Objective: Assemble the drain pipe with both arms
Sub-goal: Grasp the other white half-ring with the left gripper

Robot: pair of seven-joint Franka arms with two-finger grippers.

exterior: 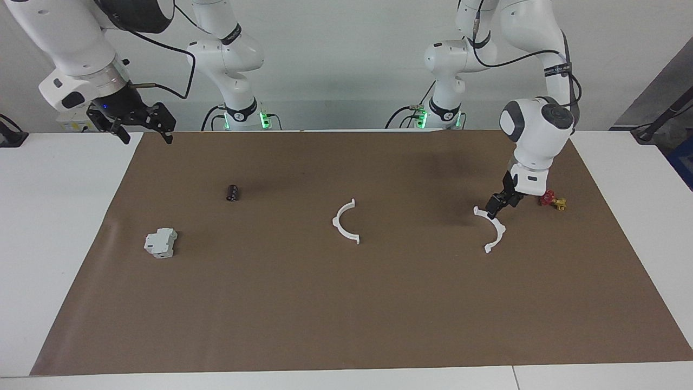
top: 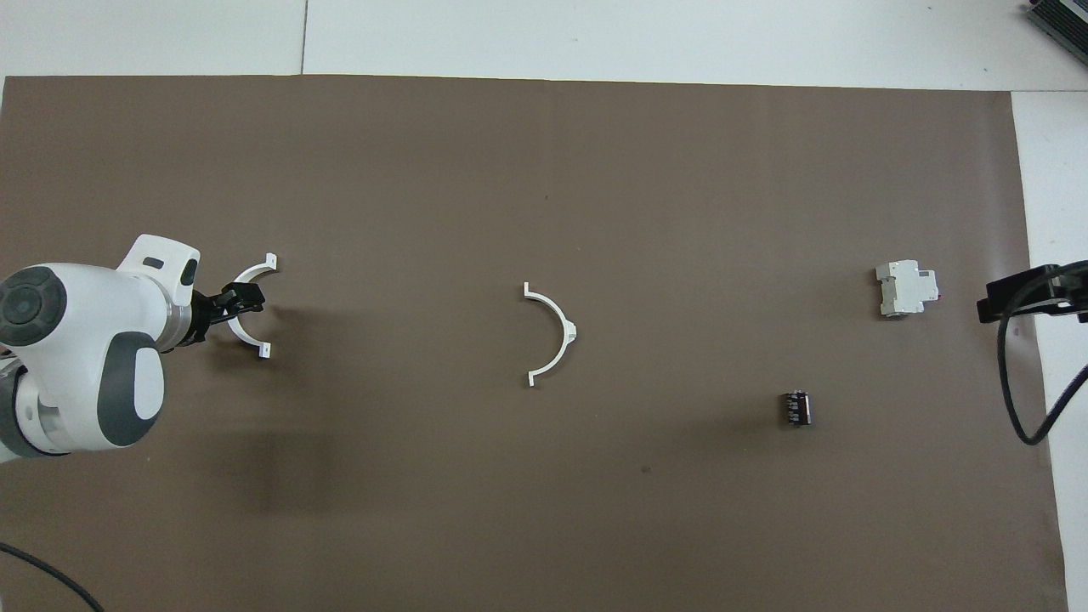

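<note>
One white half-ring piece (exterior: 498, 236) (top: 252, 272) of the drain pipe lies on the brown mat toward the left arm's end. My left gripper (exterior: 491, 210) (top: 246, 299) is down at it and open astride its arc. The second half-ring (exterior: 334, 222) (top: 568, 336) lies flat and alone at the middle of the mat. My right gripper (exterior: 147, 138) (top: 990, 306) is open and empty, raised high over the mat's edge at the right arm's end, where it waits.
A grey-white boxy block (exterior: 161, 242) (top: 907, 289) and a small black cylinder (exterior: 233, 192) (top: 796, 408) lie toward the right arm's end. A red-and-yellow valve (exterior: 552, 201) sits beside the left gripper, hidden under the arm in the overhead view.
</note>
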